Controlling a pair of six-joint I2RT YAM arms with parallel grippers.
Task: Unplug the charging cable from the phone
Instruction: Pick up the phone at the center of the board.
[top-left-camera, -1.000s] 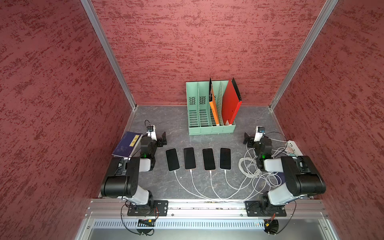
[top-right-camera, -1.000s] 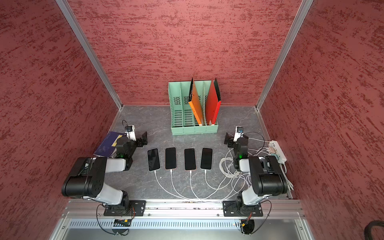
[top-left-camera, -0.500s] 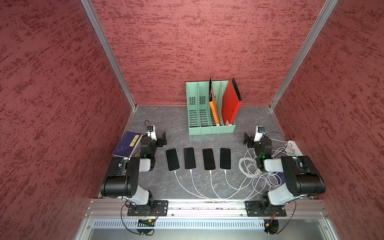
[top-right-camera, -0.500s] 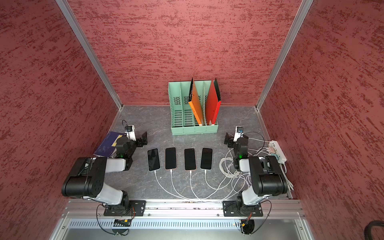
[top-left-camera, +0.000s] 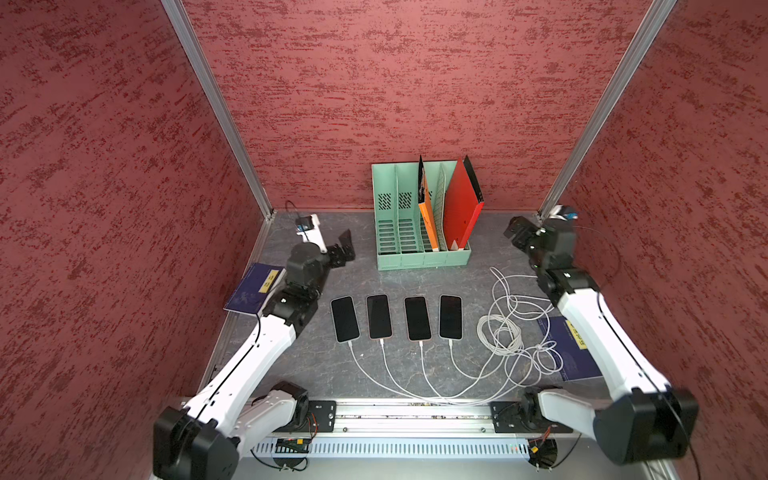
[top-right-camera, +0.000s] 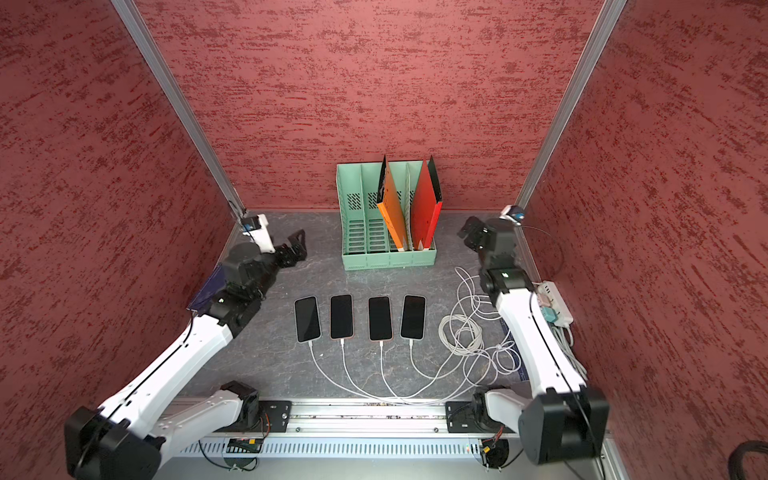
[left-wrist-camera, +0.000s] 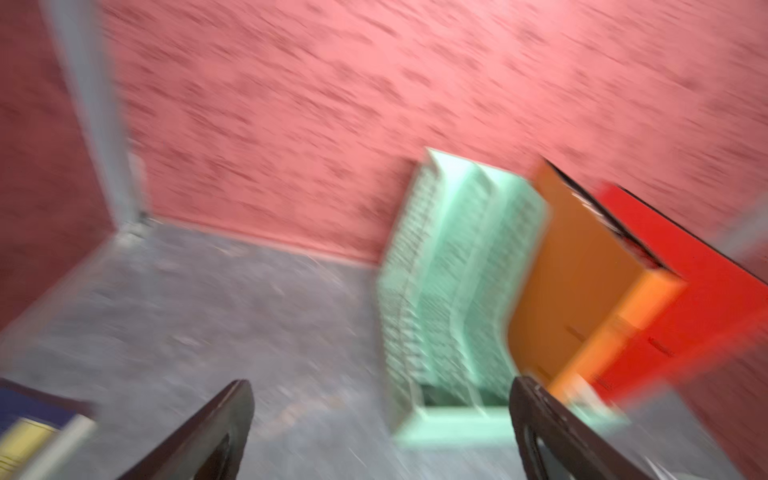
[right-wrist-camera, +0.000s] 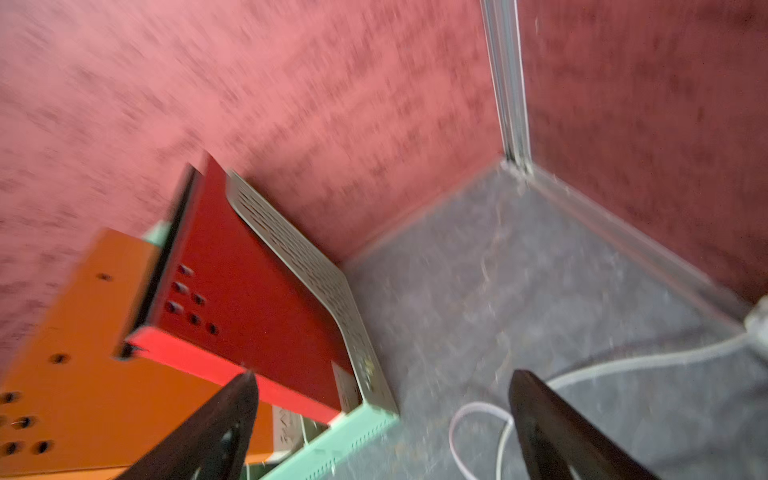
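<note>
Several black phones lie face up in a row mid-table in both top views, from the leftmost phone (top-left-camera: 345, 318) to the rightmost (top-left-camera: 450, 316). A white charging cable (top-left-camera: 420, 361) is plugged into the near end of each. My left gripper (top-left-camera: 344, 248) (left-wrist-camera: 381, 386) hangs open and empty, left of the rack and behind the phones. My right gripper (top-left-camera: 515, 232) (right-wrist-camera: 384, 376) is open and empty near the back right corner, far from the phones. Both wrist views are blurred and show no phone.
A green file rack (top-left-camera: 399, 249) with an orange folder (top-left-camera: 428, 224) and a red folder (top-left-camera: 459, 208) stands at the back wall. Loose white cable coils (top-left-camera: 500, 332) lie right of the phones. Blue booklets (top-left-camera: 253, 289) (top-left-camera: 569, 353) lie at both sides. A power strip (top-right-camera: 555, 301) runs along the right wall.
Both arms have lifted out of their folded low pose. Their grippers have risen and moved toward the back wall. The phones and cables have not moved.
</note>
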